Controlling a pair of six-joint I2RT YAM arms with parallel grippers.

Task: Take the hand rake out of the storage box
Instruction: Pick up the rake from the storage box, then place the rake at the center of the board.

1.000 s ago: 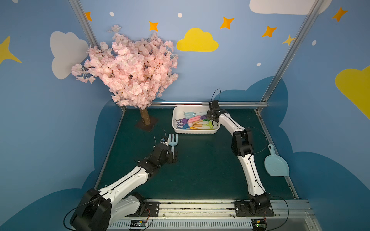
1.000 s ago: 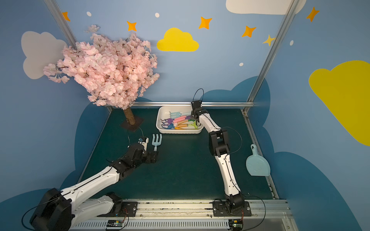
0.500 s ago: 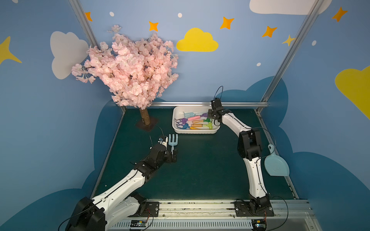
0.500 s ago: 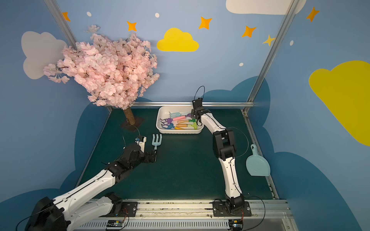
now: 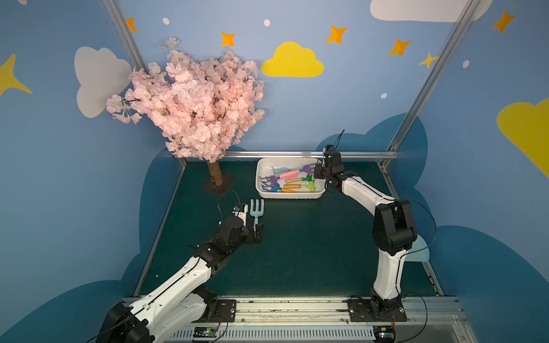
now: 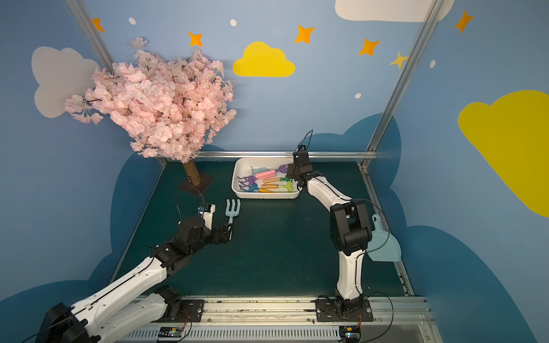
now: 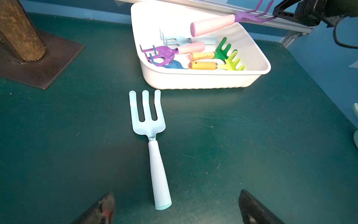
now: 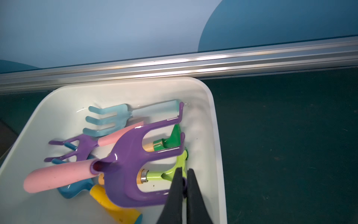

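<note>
Right arm swung outward, pulling purple hand rake rightward.

Far centre on table: box, rakes in it. One raised rake above its right end. Left of box: tree. Near-left of box, on table: loose rake. Right edge: scoop.

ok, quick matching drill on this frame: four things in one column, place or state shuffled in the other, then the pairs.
1. left pincer
2. right pincer
3. pale blue rake by the left pincer
4. pale blue scoop

A. at the mat's edge, partly behind the right arm
B. shut on a tine of the purple rake, above the storage box
C. open, gripping nothing
D. lying flat on the mat, outside the storage box

Pairs: 1-C, 2-B, 3-D, 4-A
</note>
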